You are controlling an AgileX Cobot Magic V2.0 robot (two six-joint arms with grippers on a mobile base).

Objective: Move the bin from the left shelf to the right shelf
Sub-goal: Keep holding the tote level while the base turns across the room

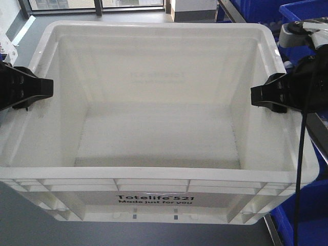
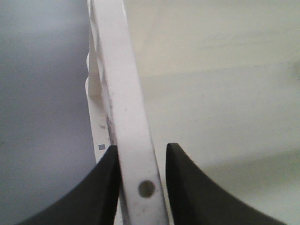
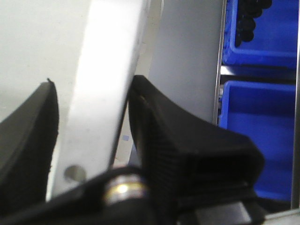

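The bin (image 1: 154,174) is a large white tote with black "Totelife 521" print on its near wall, and it fills the front view, open and empty. My left gripper (image 1: 48,88) straddles its left rim, and my right gripper (image 1: 254,96) straddles its right rim. In the left wrist view the left gripper (image 2: 141,145) has the white rim (image 2: 117,70) between its black fingers, one outside and one inside. Seen from the right wrist, the right gripper (image 3: 92,79) clamps the rim (image 3: 112,37) the same way.
Dark blue totes (image 1: 302,15) sit on the shelf at the right, close to the bin's right side, and show again as blue totes (image 3: 262,131) behind a metal shelf post (image 3: 220,70). Grey floor (image 1: 20,215) lies below and to the left. A black cable (image 1: 302,154) hangs along the right arm.
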